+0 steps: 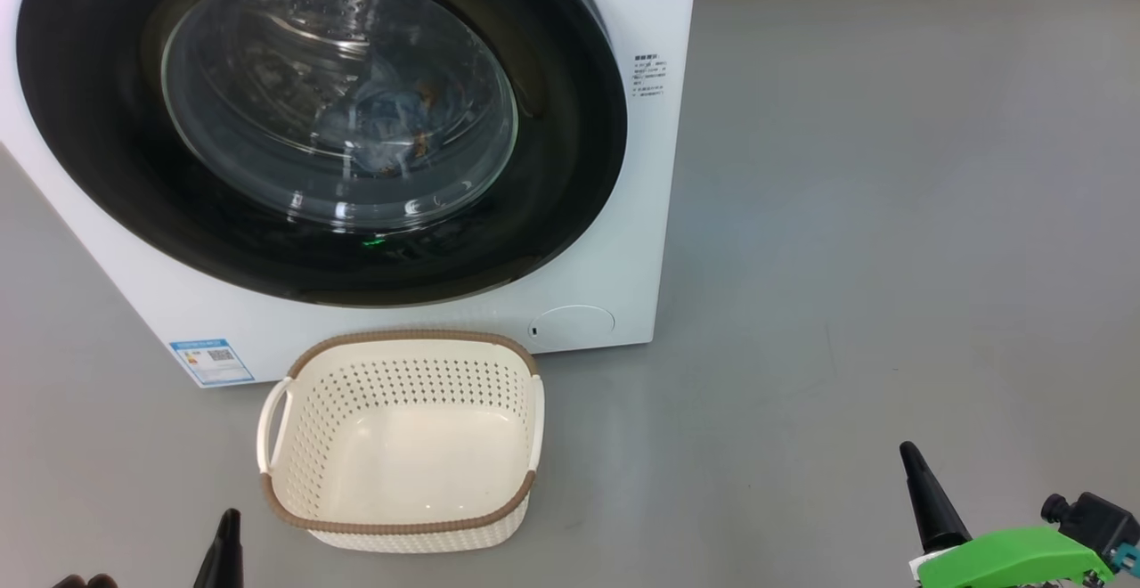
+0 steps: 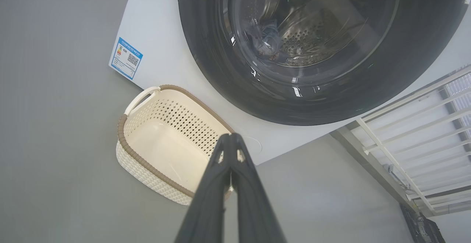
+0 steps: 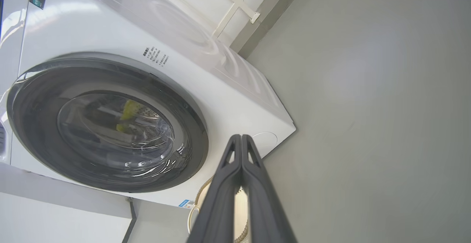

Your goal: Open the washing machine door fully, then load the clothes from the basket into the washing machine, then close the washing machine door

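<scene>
Left gripper (image 1: 229,518), right gripper (image 1: 907,451) closed, empty; basket (image 1: 401,336) between; clothes (image 1: 392,129) seemingly behind door (image 1: 574,125).

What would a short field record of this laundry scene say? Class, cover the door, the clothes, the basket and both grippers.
door: the washing machine door is shut against the washing machine.
clothes: light blue clothes lie inside the machine, seen through the door glass.
basket: the basket stands empty on the floor before the machine.
left gripper: fingers together, holding nothing.
right gripper: fingers together, holding nothing.
</scene>
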